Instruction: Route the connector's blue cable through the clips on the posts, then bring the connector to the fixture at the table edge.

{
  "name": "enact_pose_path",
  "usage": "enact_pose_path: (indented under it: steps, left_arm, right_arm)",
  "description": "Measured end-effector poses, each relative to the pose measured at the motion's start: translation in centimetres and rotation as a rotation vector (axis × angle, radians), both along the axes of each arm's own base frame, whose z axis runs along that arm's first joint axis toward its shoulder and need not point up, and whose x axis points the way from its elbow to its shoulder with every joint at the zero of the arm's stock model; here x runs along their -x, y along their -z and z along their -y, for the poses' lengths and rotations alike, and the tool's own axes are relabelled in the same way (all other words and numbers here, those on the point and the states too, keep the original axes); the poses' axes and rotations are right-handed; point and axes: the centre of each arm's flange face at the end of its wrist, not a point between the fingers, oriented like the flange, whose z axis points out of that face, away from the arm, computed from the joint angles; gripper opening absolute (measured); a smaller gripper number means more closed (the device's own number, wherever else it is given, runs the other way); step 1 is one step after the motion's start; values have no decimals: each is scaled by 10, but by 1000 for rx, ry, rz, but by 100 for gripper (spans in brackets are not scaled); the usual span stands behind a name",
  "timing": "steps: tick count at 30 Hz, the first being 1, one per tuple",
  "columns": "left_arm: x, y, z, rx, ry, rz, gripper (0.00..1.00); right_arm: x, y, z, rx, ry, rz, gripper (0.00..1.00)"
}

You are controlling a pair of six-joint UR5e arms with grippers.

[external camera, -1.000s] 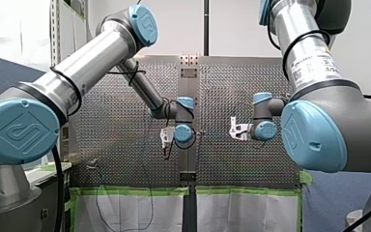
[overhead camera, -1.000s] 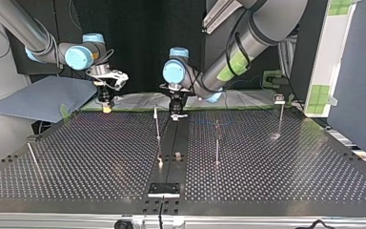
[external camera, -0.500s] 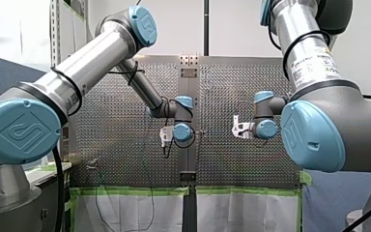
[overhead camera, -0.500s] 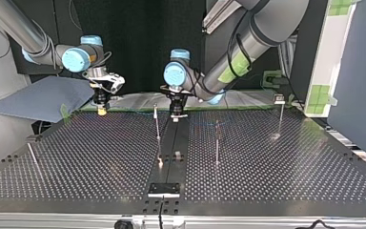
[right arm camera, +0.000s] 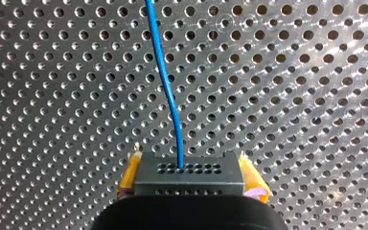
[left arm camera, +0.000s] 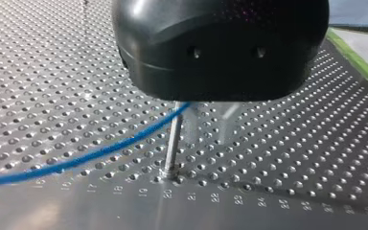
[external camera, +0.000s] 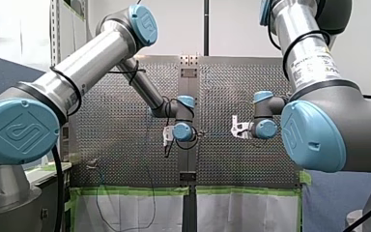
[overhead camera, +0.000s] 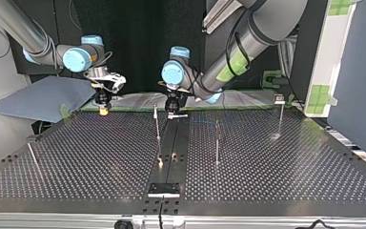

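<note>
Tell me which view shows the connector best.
Right wrist view: the connector sits close up between yellow pads, blue cable leaving it. Top view: too small to tell; front and left wrist views: not visible.

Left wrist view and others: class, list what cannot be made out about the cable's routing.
Left wrist view: the black body of my left gripper hides the top of the post and the blue cable there.
Top view: clips too small to read.
Right wrist view: edge cuts the cable off.

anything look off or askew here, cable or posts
Nothing stands out. The connector sits squarely between my right gripper's yellow pads, the blue cable leaves it without kinks, and the posts in the top view look upright.
</note>
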Motion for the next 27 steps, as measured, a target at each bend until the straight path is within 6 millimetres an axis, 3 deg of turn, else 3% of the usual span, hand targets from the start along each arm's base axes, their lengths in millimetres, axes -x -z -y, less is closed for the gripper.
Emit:
enact_pose_path:
  steps: [1, 2, 13, 19, 27]
  left_arm:
    - [0, 0, 0, 0, -2, -3, 82]
    - [1, 1, -1, 0, -6, -7, 98]
    - [11, -9, 2, 4, -7, -37, 98]
    - [25, -14, 15, 2, 52, -47, 98]
    - [45, -19, 17, 8, 82, -42, 98]
  right_arm:
    - [0, 0, 0, 0, -1, 0, 0]
    - [0, 0, 0, 0, -2, 0, 0]
    - [-2, 0, -1, -1, -6, 0, 0]
    - [-2, 0, -2, -4, -6, 0, 0]
    - [-2, 0, -2, -5, -6, 0, 0]
